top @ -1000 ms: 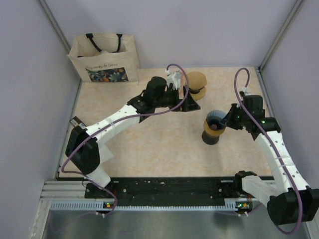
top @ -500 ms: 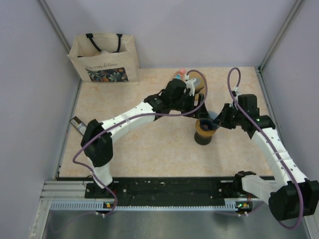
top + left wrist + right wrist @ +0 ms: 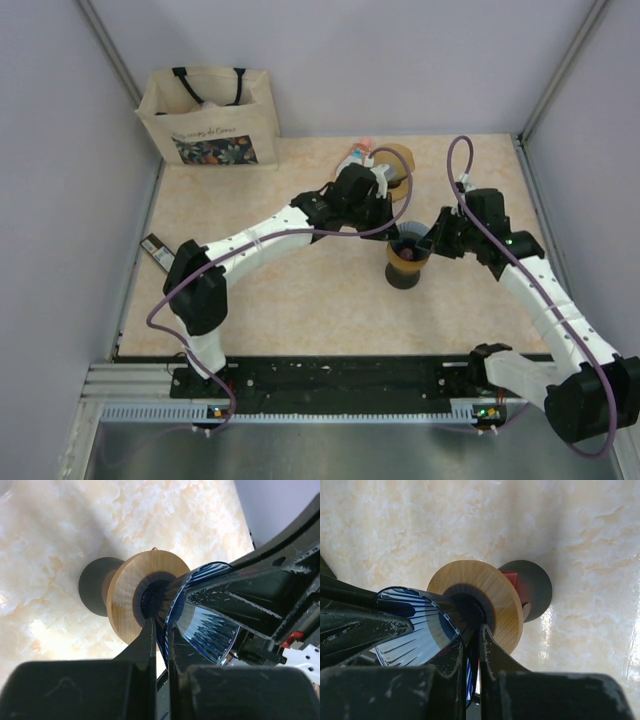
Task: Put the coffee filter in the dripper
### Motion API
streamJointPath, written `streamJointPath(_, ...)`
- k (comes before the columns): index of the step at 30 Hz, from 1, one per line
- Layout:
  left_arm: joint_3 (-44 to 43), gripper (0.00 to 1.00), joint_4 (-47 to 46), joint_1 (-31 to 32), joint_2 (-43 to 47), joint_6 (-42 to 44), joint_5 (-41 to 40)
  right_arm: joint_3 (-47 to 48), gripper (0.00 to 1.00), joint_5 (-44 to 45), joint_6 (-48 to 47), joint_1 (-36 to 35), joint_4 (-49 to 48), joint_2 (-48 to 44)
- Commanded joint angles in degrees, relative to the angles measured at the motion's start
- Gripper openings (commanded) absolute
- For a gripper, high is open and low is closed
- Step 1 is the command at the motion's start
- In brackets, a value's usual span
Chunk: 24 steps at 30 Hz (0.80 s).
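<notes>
Top external: the dripper [image 3: 404,270] stands upright on the marbled table [image 3: 300,290], right of centre, between the two arms. Left gripper [image 3: 398,228] reaches in from the back-left and sits at the dripper's top; right gripper [image 3: 428,243] meets it from the right, so both touch the same rim. A dark reddish-brown patch shows in the dripper's mouth; whether that is the coffee filter cannot be told. A brown round item [image 3: 398,158] sits by the back edge, half hidden by the left arm's cable. Tote bag [image 3: 208,120] in the back-left corner, small dark object [image 3: 152,247] at the left edge. Left wrist: the blue ribbed cone [image 3: 210,630] passes through a wooden collar [image 3: 127,595] above a dark round base [image 3: 92,592]. The left fingers [image 3: 145,645] are drawn almost together, only a slit between them, and the cone's rim runs into that slit at the tips: pinched on the dripper. No paper can be made out between the pads. The right gripper's black body fills the right side, against the cone. Right wrist: same dripper from the opposite side, cone lower left, collar centre, base beyond it, a small red patch [image 3: 510,577] between collar and base. The right fingers [image 3: 492,650] are clamped with the cone's blue wall between them.
</notes>
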<state>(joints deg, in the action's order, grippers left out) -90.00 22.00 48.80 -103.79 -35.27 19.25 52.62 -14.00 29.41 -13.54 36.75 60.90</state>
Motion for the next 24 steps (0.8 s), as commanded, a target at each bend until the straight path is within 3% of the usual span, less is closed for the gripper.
streamJointPath(1,-0.09,0.00,4.97,0.34,-1.33,2.57,0.19,-3.22,0.00,4.67,-0.49,-0.52,5.08,2.46)
streamJointPath(7,-0.88,0.00,12.00,0.42,-3.26,4.15,-1.14,-6.03,0.00,7.31,-0.32,-0.61,5.61,4.04)
streamJointPath(17,-13.71,0.00,33.00,0.16,-13.27,8.63,-3.08,-7.89,0.00,11.36,-3.04,0.01,9.12,13.44)
streamJointPath(24,-12.67,0.00,36.01,-0.02,-17.06,8.37,-0.08,-7.01,0.00,17.33,-3.13,-0.08,11.41,18.90)
